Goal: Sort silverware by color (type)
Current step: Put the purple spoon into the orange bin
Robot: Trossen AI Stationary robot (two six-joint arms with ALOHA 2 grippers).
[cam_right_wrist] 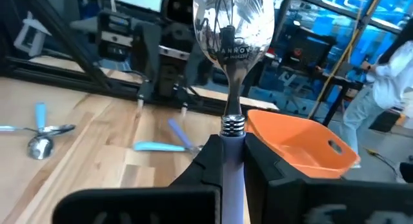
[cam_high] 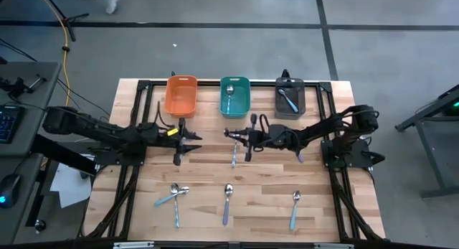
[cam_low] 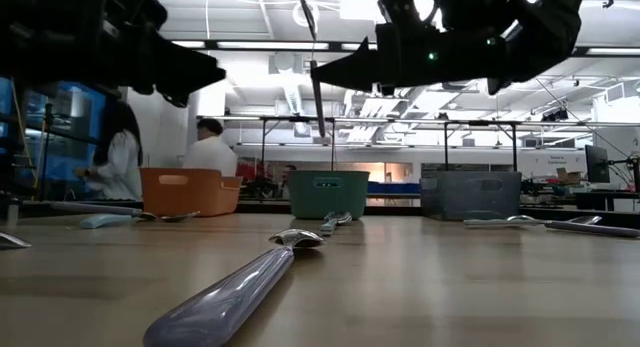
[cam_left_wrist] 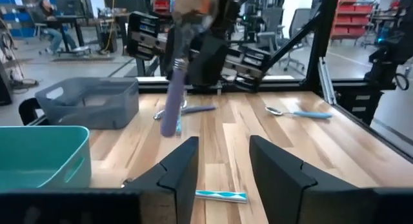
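Observation:
My right gripper (cam_high: 246,138) hovers over the table's middle, in front of the teal bin, shut on a purple-handled spoon (cam_right_wrist: 232,30). The same spoon shows as a purple handle (cam_left_wrist: 173,101) in the left wrist view and stands nearly upright (cam_low: 316,87) in the low view. My left gripper (cam_left_wrist: 222,169) is open and empty, above the boards near the orange bin (cam_high: 181,95). Loose spoons lie flat near the front edge: a crossed blue and teal pair (cam_high: 172,196), a purple one (cam_high: 226,203) and a blue one (cam_high: 295,208). My right gripper pinches the spoon's purple handle just below the metal collar (cam_right_wrist: 231,150), between its two fingers. The fingers come level from the table's right and lie across the spoon. The spoon is lifted clear and nearly upright, bowl (cam_right_wrist: 232,30) above the fingers and handle (cam_left_wrist: 173,101) hanging below.
Three bins stand in a row at the far edge: orange, teal (cam_high: 234,96) holding a teal spoon, and grey (cam_high: 290,98) holding a blue spoon. A short purple handle (cam_high: 299,156) lies under the right arm, and a light handle (cam_left_wrist: 219,195) under the left gripper. People stand beyond the table.

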